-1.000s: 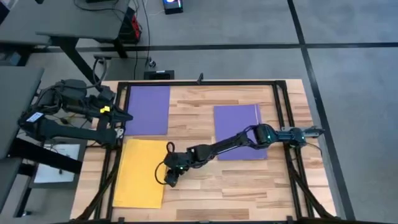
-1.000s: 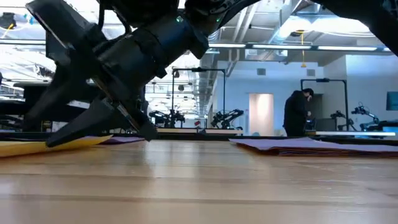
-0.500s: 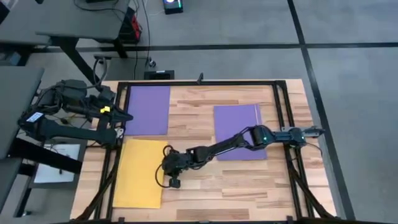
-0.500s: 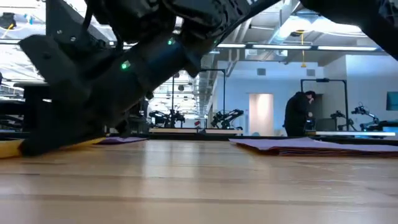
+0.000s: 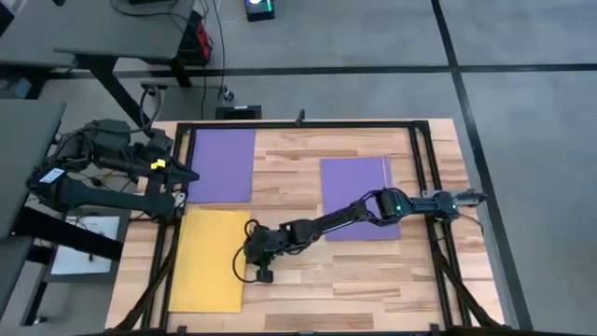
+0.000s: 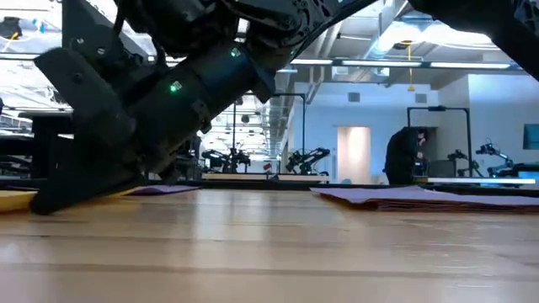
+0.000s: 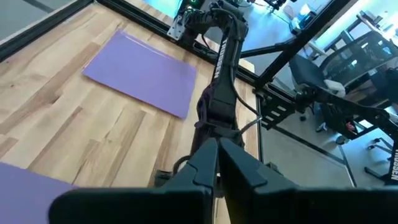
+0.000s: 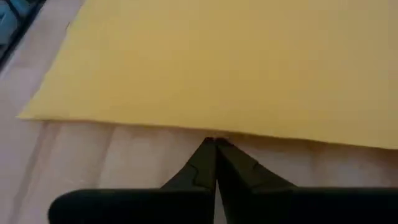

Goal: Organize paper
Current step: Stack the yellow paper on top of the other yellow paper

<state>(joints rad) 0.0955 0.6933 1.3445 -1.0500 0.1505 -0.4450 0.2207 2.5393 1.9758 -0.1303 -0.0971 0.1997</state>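
Fingertips of the right gripper [image 8: 214, 144] are pressed together and sit at the right long edge of the yellow sheet [image 5: 209, 259], low over the table [image 5: 317, 280]; whether they pinch that edge cannot be told. From above, this gripper [image 5: 257, 273] hangs at the end of the right arm [image 5: 345, 217], which stretches from the right side of the table across to the near left. In the low view its dark body [image 6: 126, 118] fills the left of the picture, the tip down beside the yellow edge [image 6: 17, 200].

Three coloured sheets show: one yellow and two purple. The yellow sheet lies flat at the near left, long axis running near to far. A purple sheet [image 5: 221, 164] lies just beyond it at the far left, also long near to far, the two nearly touching end to end. A second purple sheet [image 5: 354, 191] lies at the right, same way round, with the right arm's elbow passing over its near part.

Fingers of the left gripper [image 7: 217, 163] are closed on nothing; it [image 5: 185, 175] waits at the table's left edge, beside the far purple sheet.

A black frame [image 5: 308, 124] borders the table. A person [image 6: 402, 151] stands far off in the room.
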